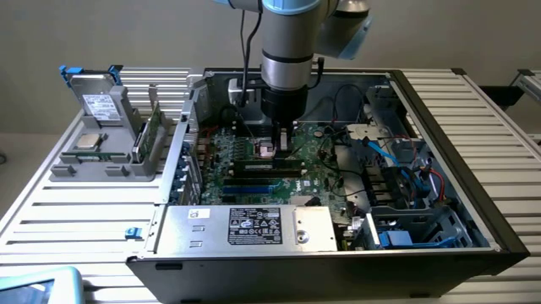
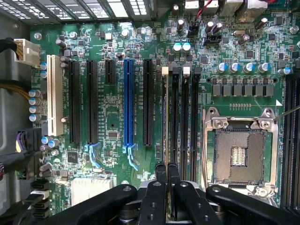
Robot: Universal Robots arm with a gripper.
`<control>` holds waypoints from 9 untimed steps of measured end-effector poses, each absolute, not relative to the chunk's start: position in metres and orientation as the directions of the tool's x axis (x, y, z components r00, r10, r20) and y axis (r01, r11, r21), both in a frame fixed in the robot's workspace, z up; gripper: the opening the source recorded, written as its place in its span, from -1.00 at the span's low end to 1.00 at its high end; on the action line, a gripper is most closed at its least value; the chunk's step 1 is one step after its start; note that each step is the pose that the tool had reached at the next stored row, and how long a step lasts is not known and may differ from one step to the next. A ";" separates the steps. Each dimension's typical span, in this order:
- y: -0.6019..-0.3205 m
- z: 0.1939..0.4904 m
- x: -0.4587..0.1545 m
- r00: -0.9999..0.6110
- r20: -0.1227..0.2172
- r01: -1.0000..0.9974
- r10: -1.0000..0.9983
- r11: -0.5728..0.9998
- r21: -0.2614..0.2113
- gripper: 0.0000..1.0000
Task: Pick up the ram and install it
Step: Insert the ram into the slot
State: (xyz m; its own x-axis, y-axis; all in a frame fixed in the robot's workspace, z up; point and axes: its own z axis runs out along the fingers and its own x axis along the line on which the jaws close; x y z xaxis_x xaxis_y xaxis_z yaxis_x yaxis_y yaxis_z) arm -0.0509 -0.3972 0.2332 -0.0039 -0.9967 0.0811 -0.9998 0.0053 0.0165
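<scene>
Gripper: the gripper point(image 2: 167, 169) hangs at the centre of the exterior view, down inside the open computer case point(image 1: 321, 273). Its jaws are pressed together with the thin edge of the ram between them.
Ram: the ram point(image 2: 165, 117) is judged to be the thin green edge standing in the memory slot nearest the blue expansion slot point(image 2: 127, 103). It runs directly in line with the fingertips point(image 2: 161, 174).
Parts holder: a grey holder point(image 1: 76, 171) sits at the exterior view's left, well apart from the gripper. It carries a boxed drive point(image 1: 101, 104), a square processor chip point(image 1: 87, 140) and a green board point(image 1: 151, 136) on edge (whether that board is a second stick cannot be told).
Step in hand: judged to be pressing the stick home with closed tips.
Seating: cannot tell whether the stick is fully down. The white latch point(image 2: 164, 70) at the slot's end is the point to check.
Method: push straight down with the tips centred on the stick's top edge, not on the empty memory slots point(image 2: 186, 117) beside it. Keep the load even along its length so neither end rides high.
Hazard: the open processor socket point(image 2: 239, 150) lies just beyond the slots with its contacts bare. A sideways slip of the tips would reach it.
Clearance: loose cables point(image 1: 346, 101) hang near the arm at upper centre of the exterior view, apart from the fingers.
</scene>
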 end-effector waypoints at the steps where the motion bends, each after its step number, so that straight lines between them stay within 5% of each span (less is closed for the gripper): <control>1: -0.397 0.233 -0.051 -0.004 0.081 -1.000 -0.997 0.005 0.017 -0.74; 9: -0.397 0.231 -0.051 -0.004 0.081 -1.000 -0.997 0.005 0.017 -0.74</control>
